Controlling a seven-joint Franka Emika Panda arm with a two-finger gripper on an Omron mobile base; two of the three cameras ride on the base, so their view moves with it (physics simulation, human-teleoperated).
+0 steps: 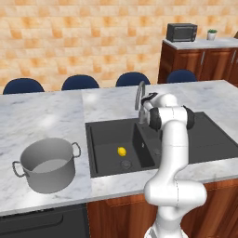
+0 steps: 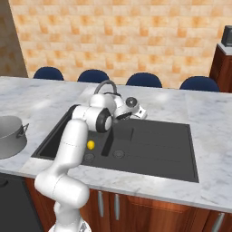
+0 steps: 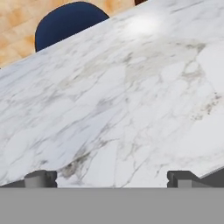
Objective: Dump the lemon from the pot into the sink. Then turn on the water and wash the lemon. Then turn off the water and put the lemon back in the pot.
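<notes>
One lemon: a small yellow lemon [image 1: 122,151] sat on the floor of the big left basin, just beside the round drain and not touching it. From the right side it [image 2: 90,145] peeked out next to the robot's forearm.
Sink: the dark double-basin sink [image 1: 104,128] was set into the marble counter [image 1: 42,116], big basin on the left, a smaller one on the right past a divider.
Pot: the grey stockpot [image 1: 46,165] stood upright on the counter well to the left of the sink, loop handles sticking out on both sides, pale inside with nothing in it that I could see.
Faucet: the tall curved gooseneck faucet [image 1: 139,100] rose behind the sink, no water visibly running.
Gripper: the gripper [image 3: 109,179] was up by the faucet, over the back edge of the sink. Its two dark fingertips [image 3: 40,178] stood wide apart with nothing between them, just bare marble ahead.
Arm: the white arm [image 1: 174,153] bent up over the sink's front edge, elbow above the divider.
Background: navy chairs [image 1: 80,82] lined the far side of the island, and a microwave [image 1: 181,32] sat on a wooden cabinet at the back right with a little potted plant [image 1: 212,34] beside it.
</notes>
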